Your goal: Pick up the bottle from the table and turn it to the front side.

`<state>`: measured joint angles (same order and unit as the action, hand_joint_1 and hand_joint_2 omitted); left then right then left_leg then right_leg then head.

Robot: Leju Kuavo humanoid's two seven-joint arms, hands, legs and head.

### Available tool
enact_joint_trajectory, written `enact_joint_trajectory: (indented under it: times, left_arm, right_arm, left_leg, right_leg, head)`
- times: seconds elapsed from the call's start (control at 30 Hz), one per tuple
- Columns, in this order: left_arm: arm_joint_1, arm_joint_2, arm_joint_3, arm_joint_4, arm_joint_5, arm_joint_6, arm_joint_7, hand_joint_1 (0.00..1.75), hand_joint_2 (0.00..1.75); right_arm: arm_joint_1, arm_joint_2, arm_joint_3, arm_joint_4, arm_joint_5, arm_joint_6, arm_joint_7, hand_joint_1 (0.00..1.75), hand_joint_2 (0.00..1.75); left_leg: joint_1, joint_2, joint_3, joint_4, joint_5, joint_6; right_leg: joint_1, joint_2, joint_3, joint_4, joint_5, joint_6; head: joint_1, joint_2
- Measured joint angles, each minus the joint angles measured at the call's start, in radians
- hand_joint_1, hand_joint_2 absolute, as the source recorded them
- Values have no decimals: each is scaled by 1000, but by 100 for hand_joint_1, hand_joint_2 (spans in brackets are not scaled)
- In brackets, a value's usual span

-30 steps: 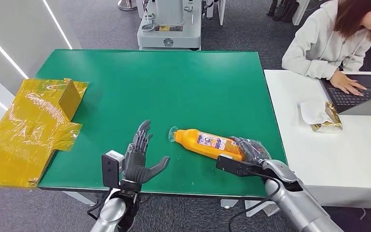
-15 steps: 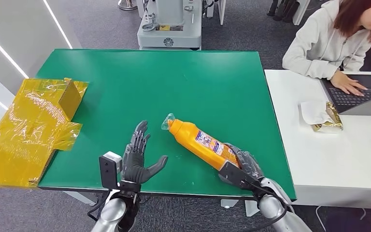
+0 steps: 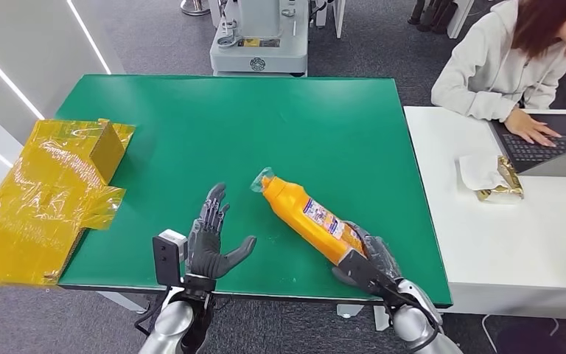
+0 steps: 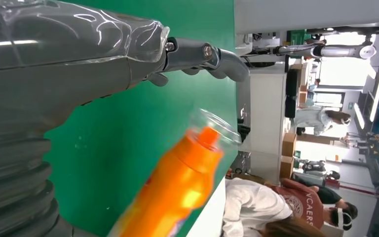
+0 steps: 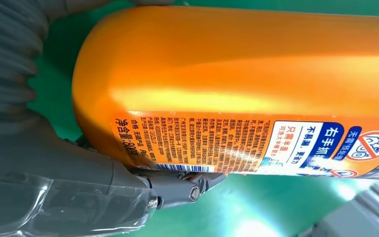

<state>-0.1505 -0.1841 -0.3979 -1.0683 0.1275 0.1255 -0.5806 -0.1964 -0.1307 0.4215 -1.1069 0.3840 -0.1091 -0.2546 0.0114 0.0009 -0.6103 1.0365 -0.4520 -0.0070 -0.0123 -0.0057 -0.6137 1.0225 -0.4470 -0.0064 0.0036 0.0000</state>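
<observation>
An orange bottle (image 3: 306,216) with a clear cap is raised off the green table (image 3: 228,125), its cap pointing up and to the far left. My right hand (image 3: 372,258) grips its base near the table's front edge. Its printed label (image 5: 256,143) faces the right wrist camera, with the fingers (image 5: 177,185) pressed under the barcode. My left hand (image 3: 210,240) is held above the table to the left of the bottle, palm up and fingers spread, holding nothing. In the left wrist view the bottle (image 4: 177,187) passes close to the fingers (image 4: 202,54).
A yellow wrapped carton (image 3: 48,192) overhangs the table's left edge. A white table (image 3: 501,221) on the right holds a laptop (image 3: 545,144) and a wrapped packet (image 3: 497,177); a person (image 3: 512,59) sits typing there. A grey machine base (image 3: 258,40) stands beyond the far edge.
My right hand drew back toward the front edge and lifted the bottle from lying flat, swinging its cap end up and away. The left hand stayed put.
</observation>
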Motion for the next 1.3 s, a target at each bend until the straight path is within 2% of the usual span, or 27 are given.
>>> enact_joint_trajectory:
  times: [0.2, 0.43, 0.57, 0.7, 0.9, 1.1, 1.3]
  left_arm:
    - [-34, 6, 0, 4, 33, 9, 14, 0, 175]
    - [-130, 48, 7, 7, 94, -165, 124, 0, 175]
    - [-210, 66, 8, 19, 89, -206, 147, 0, 175]
    - [-254, 76, 8, 32, 98, -245, 169, 0, 175]
    - [-351, 85, 2, 88, 146, -354, 250, 0, 175]
    - [-422, 93, -13, 128, 151, -387, 278, 0, 175]
    - [-542, 91, -45, 175, 200, -460, 349, 0, 175]
  right_arm:
    - [70, 48, -27, -54, -100, -91, -56, 175, 175]
    - [153, 89, -42, -193, -134, -181, -115, 175, 175]
    - [162, 91, -42, -251, -158, -196, -141, 175, 175]
    - [161, 91, -41, -275, -174, -205, -151, 175, 175]
    - [81, 91, -33, -238, -183, -198, -163, 175, 175]
    - [17, 91, -32, -182, -167, -194, -165, 175, 175]
    - [-103, 91, -32, -68, -113, -189, -165, 175, 175]
  left_leg:
    - [0, 0, 0, 0, 0, 0]
    - [0, 0, 0, 0, 0, 0]
    - [0, 0, 0, 0, 1, 0]
    - [0, 0, 0, 0, 1, 0]
    - [0, 0, 0, 0, 1, 0]
    - [0, 0, -1, 0, 2, 0]
    - [0, 1, -1, 0, 3, 0]
  right_leg:
    - [0, 0, 0, 0, 0, 0]
    - [0, 0, -1, 0, 0, 0]
    - [0, 0, 0, 0, 1, 0]
    - [0, 0, 0, 0, 1, 0]
    - [0, 0, -1, 1, 1, -1]
    - [0, 0, -1, 1, 1, -1]
    - [0, 1, -1, 1, 2, -1]
  head:
    - [0, 0]
    - [0, 0]
    - [0, 0]
    - [0, 0]
    - [0, 0]
    - [0, 0]
    - [0, 0]
